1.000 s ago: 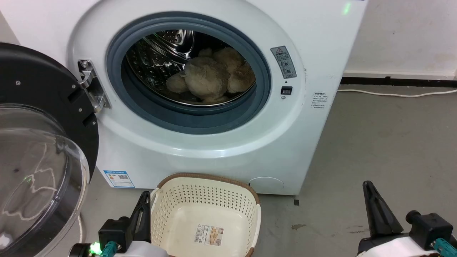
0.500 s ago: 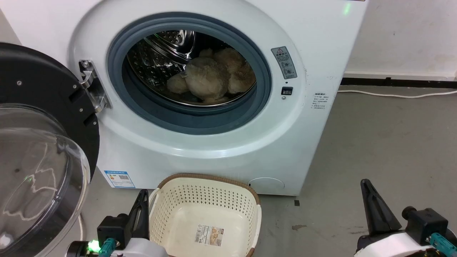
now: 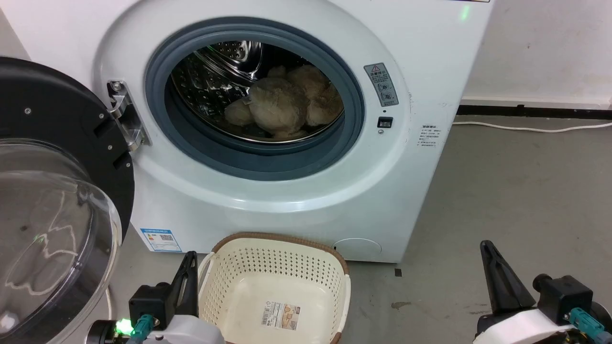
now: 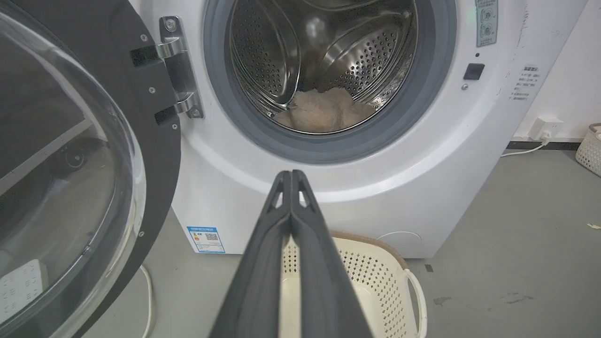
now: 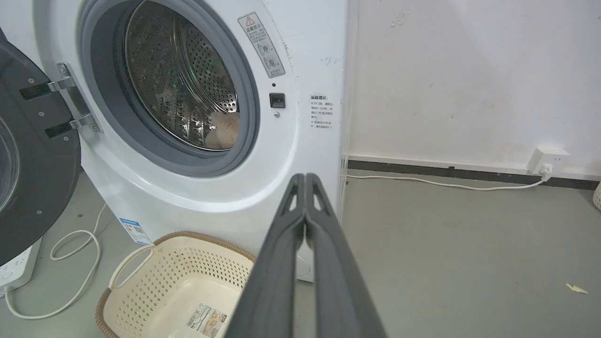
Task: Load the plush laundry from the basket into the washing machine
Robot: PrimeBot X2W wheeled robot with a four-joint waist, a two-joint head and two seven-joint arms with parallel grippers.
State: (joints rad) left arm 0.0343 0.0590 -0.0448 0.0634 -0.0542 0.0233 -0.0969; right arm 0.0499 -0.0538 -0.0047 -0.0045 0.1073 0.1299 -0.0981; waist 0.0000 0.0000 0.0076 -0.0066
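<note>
Compared with one second ago, very little has changed: the whole head picture has slid slightly (so it is my head camera that moved), and both my grippers now sit a bit more to the left in it. The plush toy [image 3: 279, 107] lies in the same place as before, inside the steel drum [image 3: 210, 81] of the washing machine [image 3: 296, 210], on the drum's bottom towards its right side. The basket [image 3: 277, 237] on the floor [image 3: 502, 191] in front of the machine holds nothing as before, and the label sticker [image 3: 282, 316] shows on its bottom. My left gripper [image 4: 291, 178] has its two fingers pressed together with nothing between them, and it is the same for my right gripper [image 5: 305, 180]. From above, the head view gives the toy's rounded limbs, its long shaggy beige fur and a small white tag [image 3: 247, 101] at its upper left. My left wrist view sees only a pale furry hump over the grey door ring, and my right wrist view just a small piece of fur. The right wrist view adds the wall socket [image 5: 547, 159] with its white cable [image 5: 446, 184] along the wall. The left wrist view shows the edge of another pale basket [image 4: 590, 150] at far right. The door [image 3: 52, 229] stands wide open on the left.
</note>
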